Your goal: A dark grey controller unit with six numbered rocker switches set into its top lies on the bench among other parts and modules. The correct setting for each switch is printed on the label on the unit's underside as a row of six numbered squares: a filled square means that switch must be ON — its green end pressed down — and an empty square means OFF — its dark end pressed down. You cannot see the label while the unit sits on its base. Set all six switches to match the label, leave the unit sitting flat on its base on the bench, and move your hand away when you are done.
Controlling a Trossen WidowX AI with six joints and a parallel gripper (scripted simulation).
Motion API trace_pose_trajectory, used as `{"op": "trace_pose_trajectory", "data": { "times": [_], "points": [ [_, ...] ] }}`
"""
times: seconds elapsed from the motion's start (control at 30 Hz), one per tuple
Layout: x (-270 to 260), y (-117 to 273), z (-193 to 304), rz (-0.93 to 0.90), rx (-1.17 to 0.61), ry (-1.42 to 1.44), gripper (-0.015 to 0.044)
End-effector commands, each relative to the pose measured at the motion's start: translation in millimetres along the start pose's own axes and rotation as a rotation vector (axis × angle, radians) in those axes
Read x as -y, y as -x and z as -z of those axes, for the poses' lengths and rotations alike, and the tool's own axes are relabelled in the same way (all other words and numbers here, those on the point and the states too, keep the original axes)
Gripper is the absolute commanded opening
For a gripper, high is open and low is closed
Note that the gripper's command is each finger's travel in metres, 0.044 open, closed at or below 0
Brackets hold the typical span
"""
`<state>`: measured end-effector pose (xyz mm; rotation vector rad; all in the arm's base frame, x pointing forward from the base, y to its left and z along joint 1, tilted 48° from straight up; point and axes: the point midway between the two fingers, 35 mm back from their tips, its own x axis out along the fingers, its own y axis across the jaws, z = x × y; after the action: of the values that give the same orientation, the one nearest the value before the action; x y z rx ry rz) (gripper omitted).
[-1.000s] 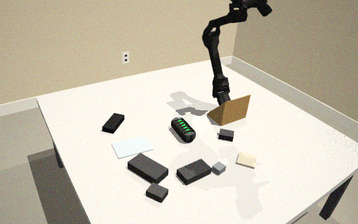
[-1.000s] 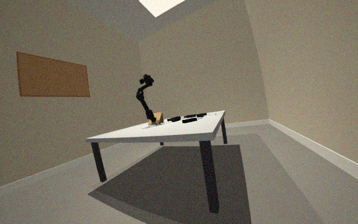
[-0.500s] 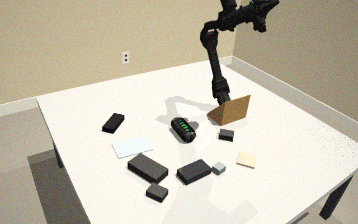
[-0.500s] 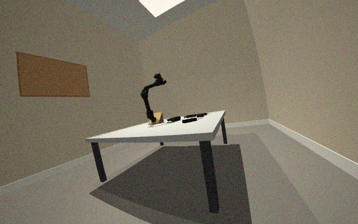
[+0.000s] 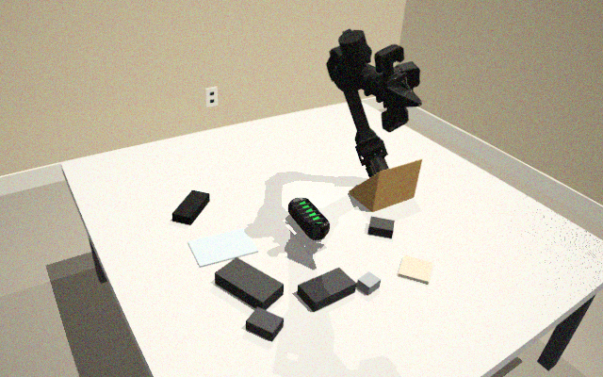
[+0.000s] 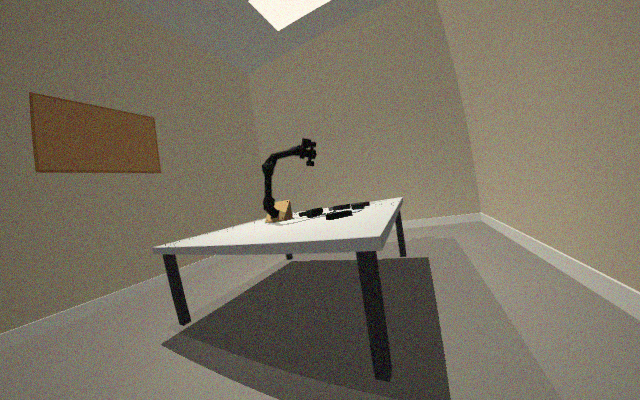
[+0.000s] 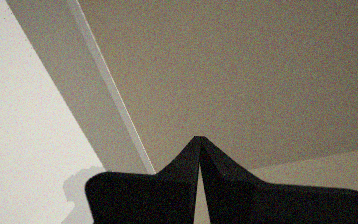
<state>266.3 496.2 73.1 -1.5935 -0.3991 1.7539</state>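
The dark controller unit sits on the white bench near the middle in the top view, rocker switches up, with a row of green ends showing. It is too small to read each switch's setting or number. Its underside label is hidden. My gripper is shut and empty, its fingertips meeting in the wrist view. It is raised high above the bench, away from the unit, and points toward the right-hand wall. The wrist view shows wall and bench edge, not the unit.
A brown wedge stands beside the arm's base. Several dark blocks, among them one at the left and one at the front, lie around the unit. A pale blue sheet, a grey cube and a cream tile also lie there.
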Motion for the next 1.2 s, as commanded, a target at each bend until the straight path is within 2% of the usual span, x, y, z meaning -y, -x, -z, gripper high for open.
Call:
{"op": "trace_pose_trajectory", "data": {
  "times": [0.0,0.17,0.37,0.6,0.8,1.17],
  "points": [
    [-41,0,49,-0.146,-0.138,-0.204,0.0],
    [-104,15,106,-0.347,-0.342,-0.467,0.0],
    [-183,54,159,-0.594,-0.613,-0.75,0.0],
    [-267,125,197,-0.897,-0.957,-0.996,0.0],
    [-319,193,213,-1.149,-1.239,-1.088,0.0],
    [-322,201,216,-1.168,-1.267,-1.088,0.0]
  ]
}}
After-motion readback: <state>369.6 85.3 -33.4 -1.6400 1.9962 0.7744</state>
